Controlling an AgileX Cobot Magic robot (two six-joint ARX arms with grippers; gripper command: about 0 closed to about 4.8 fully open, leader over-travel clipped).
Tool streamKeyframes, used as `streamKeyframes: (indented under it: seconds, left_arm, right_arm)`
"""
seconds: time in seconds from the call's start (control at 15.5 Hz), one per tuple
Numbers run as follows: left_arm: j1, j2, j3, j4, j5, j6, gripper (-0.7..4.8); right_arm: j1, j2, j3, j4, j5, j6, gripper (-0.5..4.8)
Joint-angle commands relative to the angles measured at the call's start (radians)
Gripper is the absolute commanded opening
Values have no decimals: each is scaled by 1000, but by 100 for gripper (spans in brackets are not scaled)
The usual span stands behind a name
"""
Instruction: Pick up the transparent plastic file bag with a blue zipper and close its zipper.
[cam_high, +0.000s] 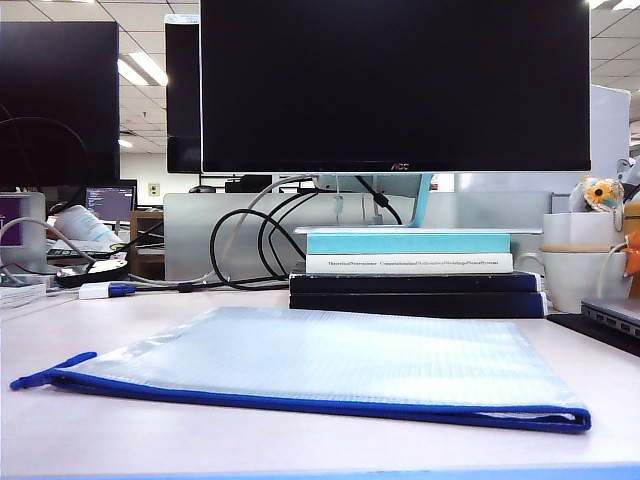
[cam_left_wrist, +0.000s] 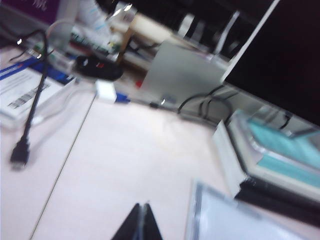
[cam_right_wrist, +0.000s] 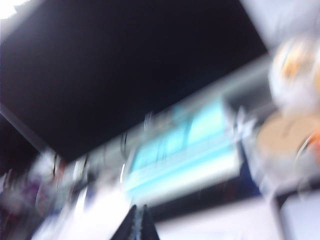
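A: What is the biggest thing here?

B: The black monitor (cam_high: 395, 85). It fills the 12 o'clock part of the exterior view. Another dark screen (cam_high: 58, 100) stands at 10 o'clock.

A: And under them?

B: The pale table (cam_high: 120, 420). Everything sits on it.

A: Where is the file bag?

B: The file bag (cam_high: 320, 360) lies flat on the table, low in the middle of the exterior view, around 6 o'clock. It is see-through and pale blue. Its zipper (cam_high: 300, 404) is the dark blue strip along the near long edge. The strip's end sticks out at 8 o'clock.

A: What is behind the bag?

B: A stack of books (cam_high: 415, 275) under the monitor. A light-blue book (cam_high: 408, 242) is on top, then a white one, then 2 black ones. A white cup (cam_high: 580, 272) stands at 3 o'clock, with a small stuffed toy (cam_high: 600, 193) above it. Black cables (cam_high: 250, 245) loop near the middle.

A: Can you see the robot's grippers?

B: Only in the wrist views. The left gripper (cam_left_wrist: 142, 222) shows as 2 dark tips pressed together. It holds nothing. It is above the bare table, just beside a corner of the bag (cam_left_wrist: 225, 220).

A: And the right one?

B: The right gripper (cam_right_wrist: 139, 222) is pressed together too, and holds nothing. That view is very blurry. I can only make out the monitor and the blue book ahead of it.
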Motion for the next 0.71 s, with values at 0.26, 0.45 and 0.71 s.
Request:
streamKeyframes:
  seconds: [0.26,0.45,0.71]
  left_arm:
    - [0,230,248,-159,-116,214,-5]
    - [0,279,296,-182,-115,229,-5]
    - [0,281,299,-183,-119,229,-5]
  right_arm:
    - [177,673,415,5,-352,-172,-1]
    - [383,931,643,-108,-406,-338,-1]
    - [557,1239,911,-391,-400,-573,-1]
